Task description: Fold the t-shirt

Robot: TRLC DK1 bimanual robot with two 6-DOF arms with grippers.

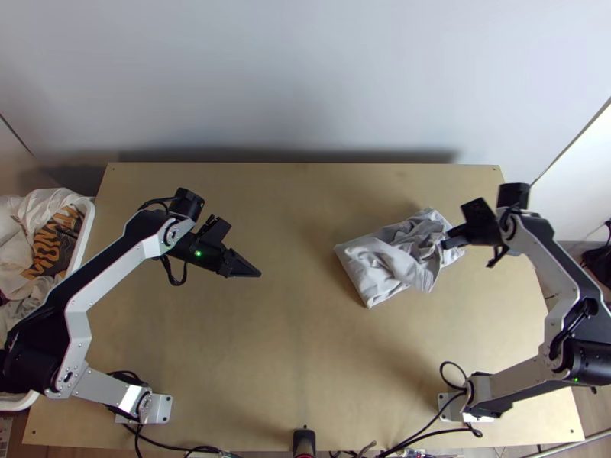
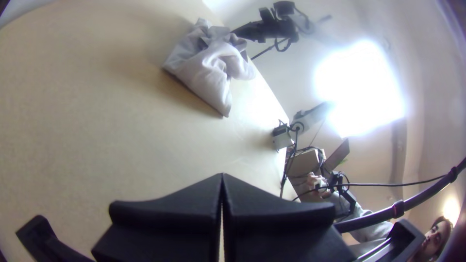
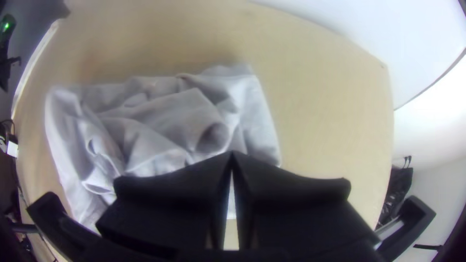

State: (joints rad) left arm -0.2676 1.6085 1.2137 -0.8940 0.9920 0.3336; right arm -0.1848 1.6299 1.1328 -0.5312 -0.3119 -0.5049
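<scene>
The t-shirt [image 1: 386, 263] lies on the table [image 1: 305, 359] in front of the right gripper [image 3: 232, 154], just by its tips, and well apart from the left gripper [image 1: 258, 274]. It is bunched: the part under and close to the right gripper is full of loose creases, while the side farther from this gripper, toward the left one, lies smoother and has a rather straight edge. The fingers of the right gripper are together, and I see no cloth pinched between them, though the tips are dark against the shirt, so a small fold there may escape me. The left gripper has its fingers together too, over bare table, with nothing in them. I judge that the task is at its early step, which is to open and flatten the shirt, because no neat fold can be made from such a heap. The next move probably asks the right gripper to open, take one upper layer or a corner near its tips, and draw it outward, without dragging the whole bundle.
</scene>
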